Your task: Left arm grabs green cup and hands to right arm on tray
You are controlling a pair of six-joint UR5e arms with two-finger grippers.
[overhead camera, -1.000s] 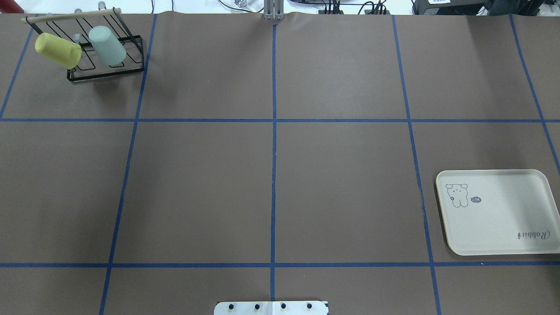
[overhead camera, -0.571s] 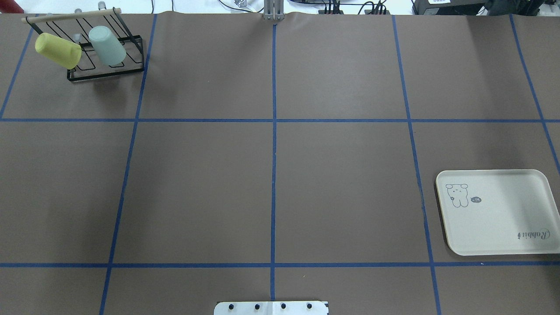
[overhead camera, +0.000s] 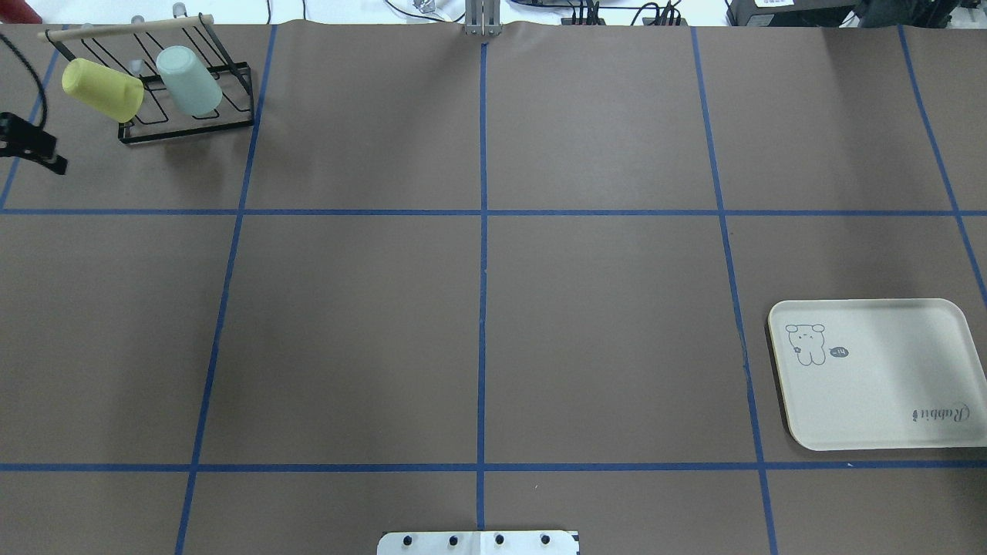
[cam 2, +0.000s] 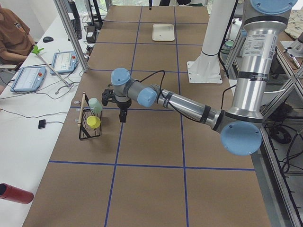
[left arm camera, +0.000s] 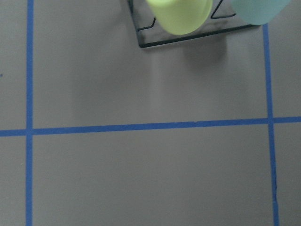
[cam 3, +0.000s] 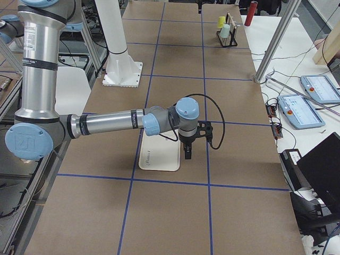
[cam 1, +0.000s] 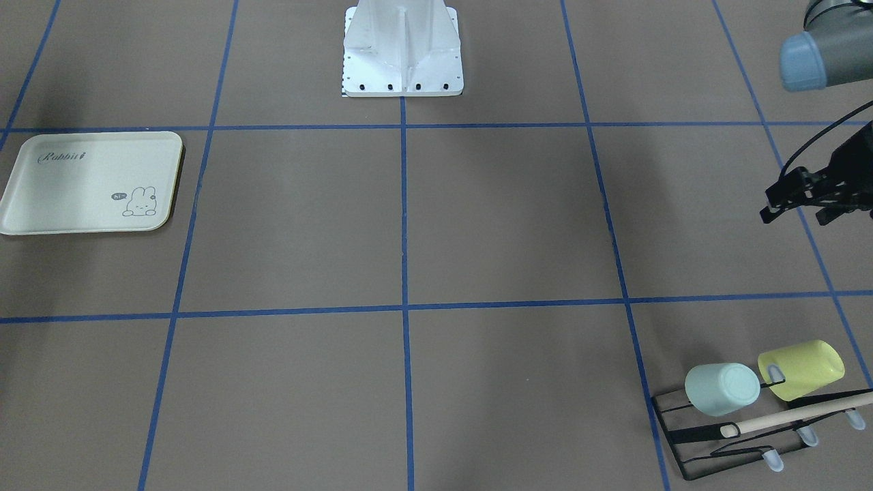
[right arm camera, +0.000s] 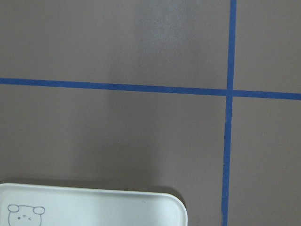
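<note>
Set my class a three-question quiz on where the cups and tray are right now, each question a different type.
1. True or false: the tray holds no cup.
2. The green cup sits on: A the black rack, B the tray, C neither.
3. What colour is the other cup on the rack?
Key: 1 true; 2 A; 3 yellow.

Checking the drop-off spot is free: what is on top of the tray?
Only its printed rabbit and script show on the tray; no object lies there. The right arm hides part of it in the exterior right view.
</note>
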